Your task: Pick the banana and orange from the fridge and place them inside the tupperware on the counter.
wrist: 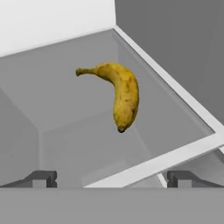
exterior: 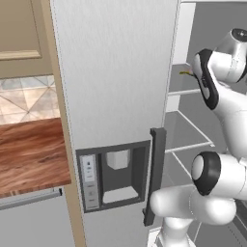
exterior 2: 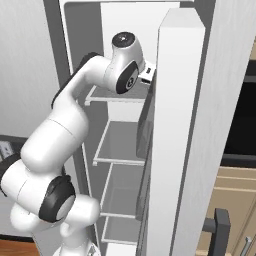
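The fridge (exterior 2: 180, 125) stands open, and the banana (wrist: 118, 94) lies alone on a smooth grey shelf (wrist: 65, 113) with bare room all around it, short of the white front edge. The hand (wrist: 111, 178) hovers near it, fingers spread wide, empty and touching nothing. The banana is curved, yellow, brown-speckled; the wood-grain tabletop (exterior: 29, 154) lies left of the fridge.

A: What sits far off to the left of the gripper (wrist: 111, 178)?
B: A beige wall cabinet (exterior: 19, 38) with a panelled door, roughly level with the gripper or a little above. Under it runs a backsplash (exterior: 29, 99) of pale beige and grey tiles laid on the diagonal.
A: And off to the gripper's right?
B: A black recess (exterior 2: 242, 115), lower than the gripper. Beneath that, a beige drawer front (exterior 2: 235, 182), well below the gripper.
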You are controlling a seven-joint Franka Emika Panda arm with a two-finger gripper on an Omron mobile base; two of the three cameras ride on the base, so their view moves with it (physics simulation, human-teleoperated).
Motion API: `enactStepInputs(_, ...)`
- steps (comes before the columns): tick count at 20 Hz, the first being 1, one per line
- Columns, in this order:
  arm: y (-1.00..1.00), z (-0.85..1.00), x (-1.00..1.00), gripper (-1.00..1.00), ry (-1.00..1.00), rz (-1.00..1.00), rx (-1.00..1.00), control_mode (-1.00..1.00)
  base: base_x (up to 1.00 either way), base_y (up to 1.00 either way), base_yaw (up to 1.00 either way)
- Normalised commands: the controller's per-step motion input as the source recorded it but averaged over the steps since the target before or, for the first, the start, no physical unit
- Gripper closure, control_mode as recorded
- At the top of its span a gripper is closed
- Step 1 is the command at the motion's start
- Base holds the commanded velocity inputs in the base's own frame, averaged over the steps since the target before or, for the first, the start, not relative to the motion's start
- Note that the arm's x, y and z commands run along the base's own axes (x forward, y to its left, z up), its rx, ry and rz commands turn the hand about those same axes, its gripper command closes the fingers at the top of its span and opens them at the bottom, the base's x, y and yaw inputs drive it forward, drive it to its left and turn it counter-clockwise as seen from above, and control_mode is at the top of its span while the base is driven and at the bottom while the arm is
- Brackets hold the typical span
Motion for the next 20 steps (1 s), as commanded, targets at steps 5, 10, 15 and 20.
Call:
enactStepInputs(5, -0.14, -0.05, 0.32, -1.00, 0.00, 0.00, 0.00, -1.00, 0.00, 0.00, 0.00)
enactStepInputs(10, -0.12, -0.17, 0.23, -1.00, 0.01, 0.00, 0.00, -1.00, 0.00, 0.00, 0.00)
enactStepInputs(15, -0.09, -0.20, 0.24, -1.00, 0.02, 0.00, -0.01, -1.00, 0.00, 0.00, 0.00)
enactStepInputs(20, -0.05, -0.10, 0.34, -1.00, 0.00, 0.00, 0.00, -1.00, 0.00, 0.00, 0.00)
